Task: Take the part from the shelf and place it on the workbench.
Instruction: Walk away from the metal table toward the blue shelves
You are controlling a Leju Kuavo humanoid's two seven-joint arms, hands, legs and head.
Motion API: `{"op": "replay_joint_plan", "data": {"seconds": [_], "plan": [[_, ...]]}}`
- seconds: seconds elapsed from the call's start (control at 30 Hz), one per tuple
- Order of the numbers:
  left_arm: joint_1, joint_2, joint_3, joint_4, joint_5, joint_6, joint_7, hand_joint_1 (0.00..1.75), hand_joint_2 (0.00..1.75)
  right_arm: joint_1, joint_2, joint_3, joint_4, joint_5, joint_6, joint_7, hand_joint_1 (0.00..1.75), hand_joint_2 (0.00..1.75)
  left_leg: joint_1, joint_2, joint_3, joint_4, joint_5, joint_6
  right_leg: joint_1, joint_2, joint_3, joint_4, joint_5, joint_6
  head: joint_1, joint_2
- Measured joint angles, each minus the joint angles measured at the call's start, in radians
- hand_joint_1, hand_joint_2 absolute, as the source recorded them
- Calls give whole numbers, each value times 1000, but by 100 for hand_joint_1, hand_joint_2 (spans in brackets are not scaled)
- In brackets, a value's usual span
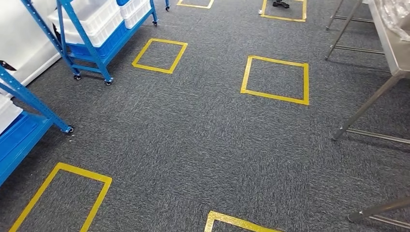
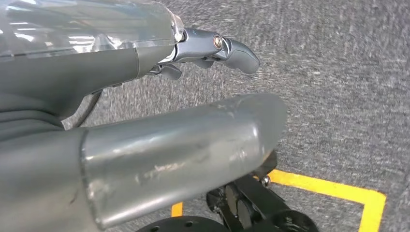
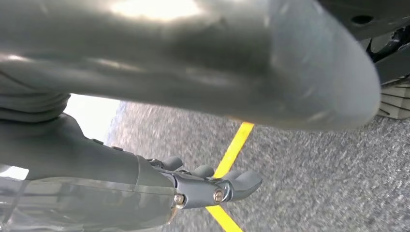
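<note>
Both hands hang low over the carpet with nothing in them. In the left wrist view the left hand [image 2: 193, 53] has its thumb standing apart from dark fingers [image 2: 237, 52] that bend only slightly — loose and spread, gripping nothing. The right hand [image 3: 203, 186] looks the same in its own wrist view: fingers a little curled, apart from the thumb, bare carpet and a strip of yellow tape [image 3: 232, 154] beyond them.

From the head view, a blue shelf on castors [image 1: 92, 43] stands on the far left, carrying white bins [image 1: 96, 19] over a blue tray; what lies inside them cannot be made out. A second blue shelf [image 1: 19, 116] sits at the near left edge. On the right, the metal tabletop [image 1: 394, 48] stands on thin legs, with crinkled clear plastic [image 1: 396, 17] lying on it.

The part itself is not visible; I judge it sits in one of the bins. How it will handle — weight, stiffness, slipperiness — cannot be told yet, so the sensible plan is to take it across its middle once seen.
</note>
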Motion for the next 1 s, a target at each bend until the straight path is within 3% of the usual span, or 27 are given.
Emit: {"op": "replay_joint_plan", "data": {"seconds": [0.03,0.07,0.13,0.2,0.23,0.3,0.37,0.43,0.5,0.53,0.57,0.6,0.67,0.73,0.8,0.83,0.9,0.93,1.0], "plan": [[2,0,0,0,0,0,0,0,0,0,0,-2,0,0,0,0,0,0,0,4,-4,11,5,-1,1,-13,1,0,-1,0,0,0],[4,0,0,0,0,0,1,0,0,-1,0,-3,0,0,0,1,0,0,1,8,14,-21,29,-1,2,-26,2,0,-3,0,0,0],[5,0,0,0,-1,-2,3,0,0,-1,0,-4,0,0,0,4,0,0,-2,41,90,-164,92,6,4,-49,9,1,-7,4,0,0],[3,1,0,0,-2,-4,5,0,0,-2,0,-4,0,1,-1,8,0,0,-9,75,142,-264,124,17,8,-68,14,2,-11,12,1,0],[3,2,0,0,-2,-4,5,0,0,-3,0,-4,0,1,-2,9,0,0,-13,81,146,-277,124,22,9,-75,16,2,-13,17,2,0],[5,3,0,0,-3,-5,5,0,0,-8,-1,-5,0,2,-4,11,0,0,-13,59,147,-281,129,32,8,-86,22,1,-16,28,2,0],[6,3,0,0,-4,-6,5,0,0,-10,-2,-5,-1,2,-4,12,0,0,-8,39,152,-292,138,45,4,-46,13,30,-41,40,6,0],[3,3,0,0,-4,-7,6,0,0,-7,-3,-5,-1,2,-5,13,0,0,-6,19,150,-296,145,54,-1,12,-39,139,-104,47,10,0],[1,3,0,0,-4,-8,6,0,0,-5,-4,-6,-1,2,-5,13,0,0,-7,-5,146,-295,148,58,-3,28,-105,266,-151,50,11,0],[2,3,0,0,-4,-8,6,0,0,-4,-4,-6,-1,2,-5,13,0,0,-7,-18,145,-294,148,58,-4,29,-120,290,-146,51,11,0],[2,3,0,0,-4,-8,6,0,0,-4,-4,-6,-1,2,-5,13,0,0,-7,-32,146,-293,148,57,-5,31,-116,274,-122,52,11,0],[2,3,0,0,-4,-9,6,0,0,-3,-5,-6,-1,2,-5,13,0,0,-7,-47,147,-291,147,55,-8,39,-94,219,-81,51,12,0],[2,2,0,0,-4,-9,6,0,0,-1,-6,-6,-1,2,-5,13,0,0,-6,-74,144,-284,145,48,-13,81,-37,82,-15,47,12,0],[1,2,0,0,-4,-9,5,0,0,-1,-7,-7,-1,2,-5,13,0,0,-5,-96,137,-279,144,35,-12,109,-11,17,3,43,11,0],[4,2,0,0,-4,-9,5,0,0,-4,-8,-8,-1,3,-6,12,0,0,-2,-114,130,-281,148,20,-9,91,-9,12,4,35,11,0],[6,2,0,0,-4,-10,5,0,0,-5,-8,-9,-1,3,-6,12,0,0,-1,-106,127,-277,145,15,-10,80,-7,7,7,29,11,0],[6,1,0,0,-5,-10,5,0,0,-4,-8,-11,-1,3,-7,12,0,0,0,-56,101,-222,107,7,-13,53,-1,-5,11,14,5,0],[4,1,0,0,-5,-11,5,0,0,-2,-9,-12,-1,3,-7,12,0,0,2,-25,73,-163,73,4,-11,38,1,-7,11,10,2,0],[1,1,0,0,-5,-11,5,0,0,2,-9,-13,-1,3,-6,11,0,0,4,-1,10,-32,14,-6,-8,9,1,-7,9,6,-2,0]]}}
